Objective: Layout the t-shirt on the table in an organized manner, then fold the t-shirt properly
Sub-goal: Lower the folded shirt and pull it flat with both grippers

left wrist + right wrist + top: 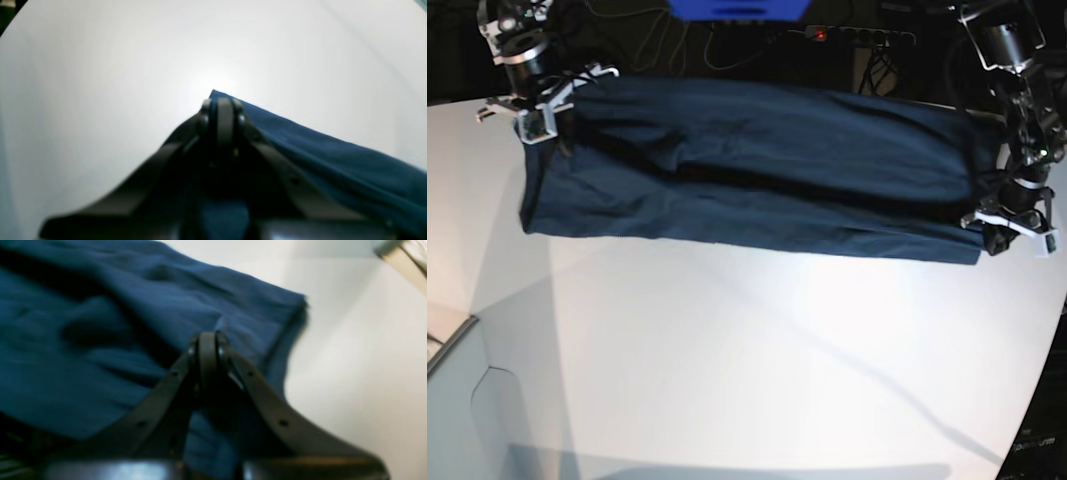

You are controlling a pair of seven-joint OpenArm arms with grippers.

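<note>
The table is seen as a broad white top, mostly bare in front. Across its far part the t-shirt is stretched out as a long navy band between the two arms, its lower edge resting on the table, creases and one dark fold line running along its length. It is judged light, soft and limp (no stiffness at all), so any unsupported part would be expected to sag or bunch; it is not fragile, and cotton on a smooth top is likely to slide easily when dragged.

The left gripper is seen with jaws closed on a corner of the cloth, the fabric trailing off to one side. The right gripper is seen with jaws shut on the cloth near a hemmed edge (blurred, exact spot unclear).

Corners and hems are judged the best places to be taken hold of, both ends at once, so the cloth is kept taut.
</note>
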